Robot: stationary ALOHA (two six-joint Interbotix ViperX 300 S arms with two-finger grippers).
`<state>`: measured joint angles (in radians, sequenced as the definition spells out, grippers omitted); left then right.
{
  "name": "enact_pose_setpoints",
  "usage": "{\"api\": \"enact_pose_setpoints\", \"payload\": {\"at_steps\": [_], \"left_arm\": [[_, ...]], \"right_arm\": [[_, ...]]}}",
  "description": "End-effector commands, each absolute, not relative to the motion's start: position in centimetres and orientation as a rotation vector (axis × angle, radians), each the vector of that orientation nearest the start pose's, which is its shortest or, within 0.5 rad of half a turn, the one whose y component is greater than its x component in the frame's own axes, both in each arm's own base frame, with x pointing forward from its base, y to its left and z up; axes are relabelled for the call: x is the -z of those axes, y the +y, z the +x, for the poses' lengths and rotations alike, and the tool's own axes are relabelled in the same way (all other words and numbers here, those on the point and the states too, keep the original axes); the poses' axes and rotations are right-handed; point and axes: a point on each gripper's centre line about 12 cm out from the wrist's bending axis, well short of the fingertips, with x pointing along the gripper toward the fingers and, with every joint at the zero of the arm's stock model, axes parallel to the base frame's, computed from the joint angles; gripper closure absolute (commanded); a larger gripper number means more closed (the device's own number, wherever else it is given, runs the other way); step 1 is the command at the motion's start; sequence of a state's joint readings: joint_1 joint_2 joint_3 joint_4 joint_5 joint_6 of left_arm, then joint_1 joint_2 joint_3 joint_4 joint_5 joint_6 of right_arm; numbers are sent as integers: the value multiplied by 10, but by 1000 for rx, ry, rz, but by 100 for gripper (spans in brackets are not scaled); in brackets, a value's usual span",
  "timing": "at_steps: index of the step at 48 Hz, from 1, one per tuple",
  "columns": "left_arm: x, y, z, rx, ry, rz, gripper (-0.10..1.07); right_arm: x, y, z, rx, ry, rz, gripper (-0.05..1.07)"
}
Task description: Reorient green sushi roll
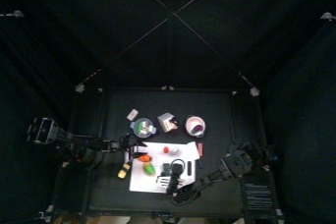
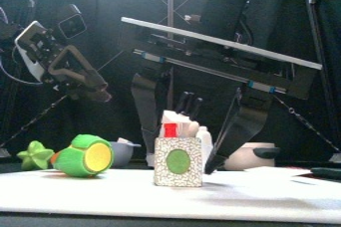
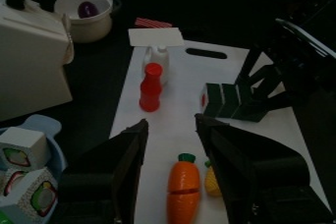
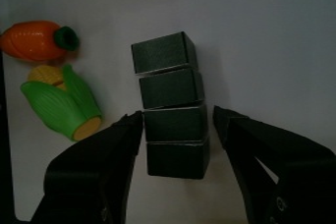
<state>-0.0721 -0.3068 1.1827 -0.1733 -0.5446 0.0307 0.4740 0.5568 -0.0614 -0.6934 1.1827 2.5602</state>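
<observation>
The green sushi roll (image 4: 164, 56) is a dark green bar of several segments lying flat on the white mat (image 4: 282, 51). My right gripper (image 4: 175, 116) is open, one jaw on each side of the roll's near half, with a narrow gap on either side. The left wrist view shows the same roll (image 3: 226, 97) with the right arm's fingers around it. From above the roll (image 1: 174, 169) sits near the mat's middle. My left gripper (image 3: 171, 125) hovers open and empty over the mat, near a toy carrot (image 3: 186, 181).
A toy carrot (image 4: 33, 39) and a corn cob (image 4: 59, 100) lie beside the roll. A red bottle (image 3: 151, 84), a white box (image 3: 33, 51), a bowl (image 3: 85, 14) and a small carton (image 2: 180, 161) stand around the mat.
</observation>
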Motion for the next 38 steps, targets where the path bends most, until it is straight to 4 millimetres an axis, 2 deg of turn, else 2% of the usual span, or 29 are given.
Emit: {"api": "enact_pose_setpoints", "payload": {"at_steps": [1,10,16,25,38], "left_arm": [[-169,-10,275,-35,304,-90,15],[-171,-13,276,-24,299,-91,15],[-171,-15,276,-19,300,-94,15],[-172,-19,276,-7,298,-95,15],[-171,-20,277,-3,301,-96,15]], "right_arm": [[-147,153,452,1262,448,1146,11],[-167,158,443,1237,439,1147,11],[-189,159,435,1200,413,1141,11],[-211,154,403,1146,403,1104,11],[-214,148,352,975,558,990,11]]}}
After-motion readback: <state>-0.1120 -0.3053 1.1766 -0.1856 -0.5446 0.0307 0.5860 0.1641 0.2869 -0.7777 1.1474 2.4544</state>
